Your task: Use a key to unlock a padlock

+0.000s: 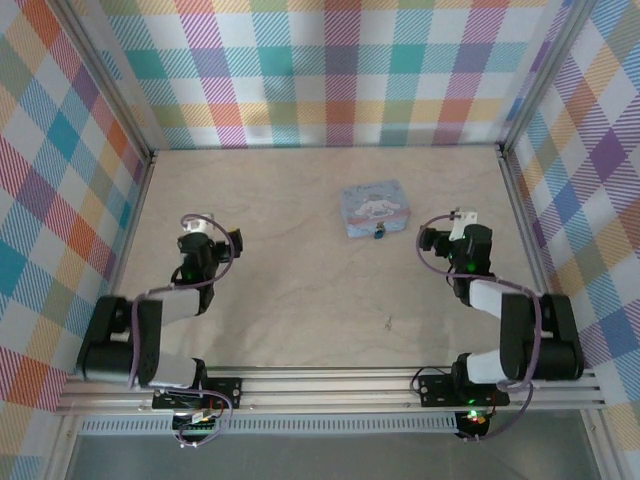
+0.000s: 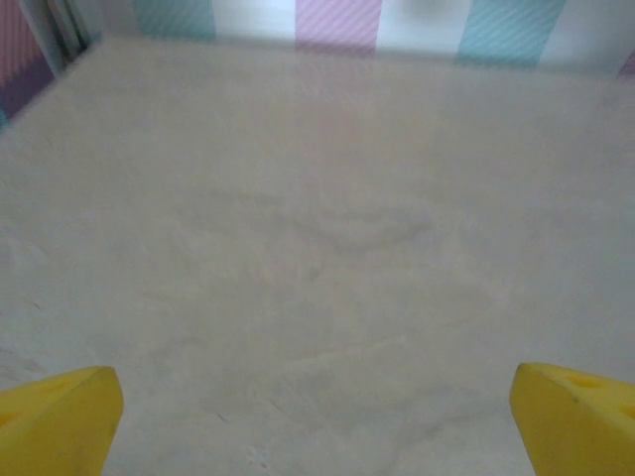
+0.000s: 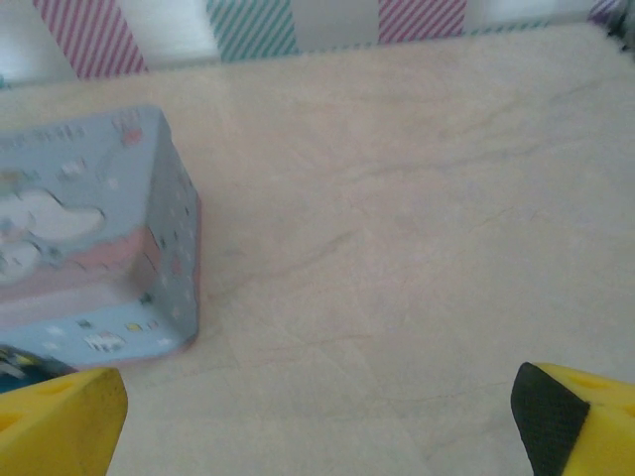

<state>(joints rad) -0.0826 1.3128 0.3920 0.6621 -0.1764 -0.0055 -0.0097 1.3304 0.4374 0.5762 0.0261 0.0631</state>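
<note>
Key (image 1: 388, 322), near centre: likely a light, stiff, slippery sliver, best pinched by its head; left gripper (image 2: 317, 416) and right gripper (image 3: 317, 416) both spread

Table (image 1: 290, 270): pale marble look with faint veins.
Tin box (image 1: 375, 208): pale blue, with a cartoon print on the lid, lying flat right of centre, toward the back.
Walls (image 1: 330, 70): pastel plaid on three sides.
Frame (image 1: 330, 385): aluminium rails along the near edge.
</note>
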